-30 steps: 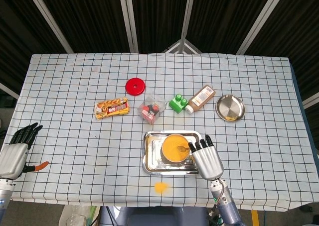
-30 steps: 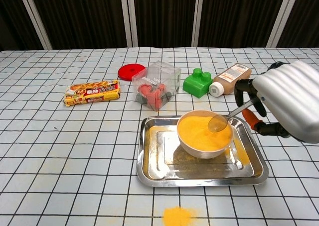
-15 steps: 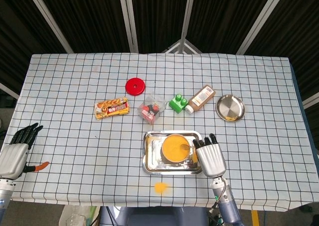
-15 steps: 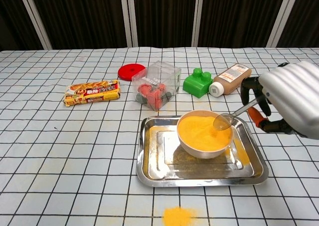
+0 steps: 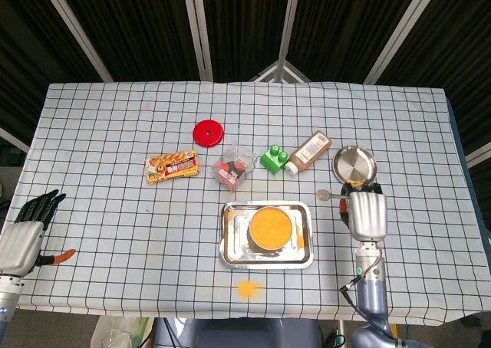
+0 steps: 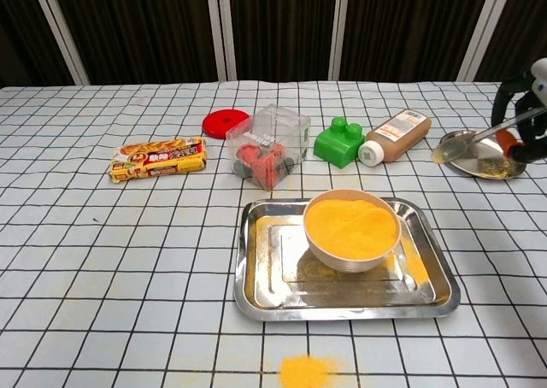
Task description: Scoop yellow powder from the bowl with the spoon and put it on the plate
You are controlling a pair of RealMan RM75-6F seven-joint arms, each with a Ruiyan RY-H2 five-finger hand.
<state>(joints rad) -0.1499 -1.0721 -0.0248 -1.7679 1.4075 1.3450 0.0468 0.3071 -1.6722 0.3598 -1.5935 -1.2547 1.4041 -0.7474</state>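
Checked tablecloth (image 5: 115,133) covers the whole table, dark curtains behind. Steel tray (image 5: 230,244) sits near centre; bowl (image 5: 270,229) of yellow powder (image 6: 350,224) stands in it, full, nothing over it now. Spilled powder patch (image 5: 246,288) lies on the cloth at the near edge.

Right hand (image 5: 366,214) holds the spoon (image 6: 466,144) and has swung away from the bowl to the right, now just near the plate (image 5: 354,164). Spoon's bowl hangs at the plate's left rim, a little yellow showing on it, though how full is hard to tell. Judgement: whether the spoon has a load to tip onto the plate now is unclear. Plate already carries a little yellow.

Left hand (image 5: 23,237) rests at the far-left edge, fingers apart, holding nothing, unmoved.
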